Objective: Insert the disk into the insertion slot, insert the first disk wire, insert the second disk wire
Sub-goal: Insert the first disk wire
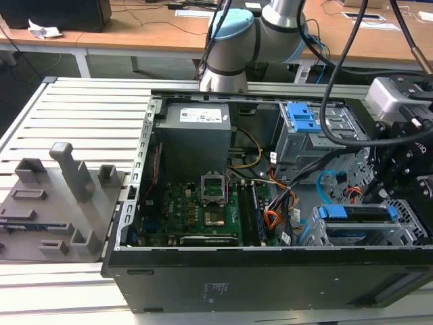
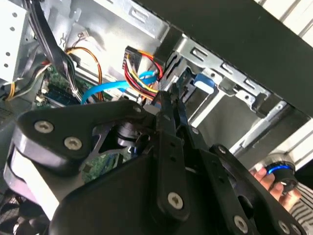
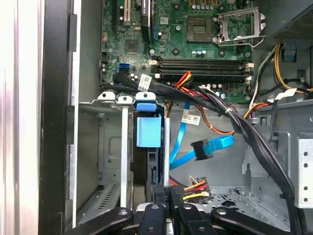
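The disk [image 3: 148,132], in its bright blue carrier, sits inside the insertion slot [image 3: 110,147], a grey perforated cage at the case's front corner. In the exterior view the disk [image 1: 357,213] lies low at the right, under the arm's wrist. My gripper [image 3: 167,193] is just behind the disk's rear edge, fingers pressed together on the black plug end of the first disk wire [image 3: 197,187]. In the second wrist view the gripper [image 2: 172,100] meets those red and yellow strands [image 2: 139,73]. The second disk wire [image 3: 217,145], light blue with a black plug, hangs loose beside them.
A thick black cable bundle [image 3: 244,127] crosses over the motherboard [image 3: 195,49] close to the gripper. The taller cage with blue latches [image 1: 301,118] and the power supply [image 1: 196,135] stand further back. A grey fixture tray [image 1: 54,203] lies outside the case. A hand [image 2: 266,178] rests by a blue-lit knob.
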Robot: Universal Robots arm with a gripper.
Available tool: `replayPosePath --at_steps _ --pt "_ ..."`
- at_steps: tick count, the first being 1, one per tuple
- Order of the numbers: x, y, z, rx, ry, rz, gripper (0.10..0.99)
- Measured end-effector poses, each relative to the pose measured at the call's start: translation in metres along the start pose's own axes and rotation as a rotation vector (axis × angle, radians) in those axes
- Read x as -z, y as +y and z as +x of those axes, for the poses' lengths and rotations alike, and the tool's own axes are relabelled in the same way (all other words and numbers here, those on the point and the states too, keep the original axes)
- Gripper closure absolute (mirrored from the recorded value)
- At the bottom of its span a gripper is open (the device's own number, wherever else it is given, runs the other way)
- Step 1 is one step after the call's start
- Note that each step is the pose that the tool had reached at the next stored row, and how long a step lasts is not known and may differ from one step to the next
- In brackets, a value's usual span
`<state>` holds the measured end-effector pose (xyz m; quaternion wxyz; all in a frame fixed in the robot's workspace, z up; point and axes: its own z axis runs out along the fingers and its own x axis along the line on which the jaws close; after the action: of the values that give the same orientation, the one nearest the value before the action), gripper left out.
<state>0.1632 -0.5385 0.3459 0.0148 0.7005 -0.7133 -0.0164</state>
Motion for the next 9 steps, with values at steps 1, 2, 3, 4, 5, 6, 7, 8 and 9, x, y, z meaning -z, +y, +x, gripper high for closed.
replayPosePath --at_steps 1,2,3,4,5,6,7,8,9 --pt "-0.0001 0.0003 0.0012 0.0 -0.0002 0.0 0.925" --pt "-0.0001 0.0002 0.0019 0.0 0.001 0.0 0.925" --pt "-0.0001 0.0002 0.0019 0.0 0.0049 0.0 0.925" --pt "0.0 0.0003 0.002 0.0 0.0116 0.0 0.925" --pt "-0.0001 0.0003 0.0021 -0.001 0.0164 0.0 0.925" --pt "-0.0001 0.0004 0.0021 -0.001 0.0191 0.0 0.925" --pt "0.0001 0.0004 0.0021 -0.001 0.0226 0.001 0.925" --pt "0.0003 0.0004 0.0021 -0.001 0.0257 0.001 0.925" --pt "0.0013 0.0004 0.0021 -0.001 0.0295 0.001 0.925"
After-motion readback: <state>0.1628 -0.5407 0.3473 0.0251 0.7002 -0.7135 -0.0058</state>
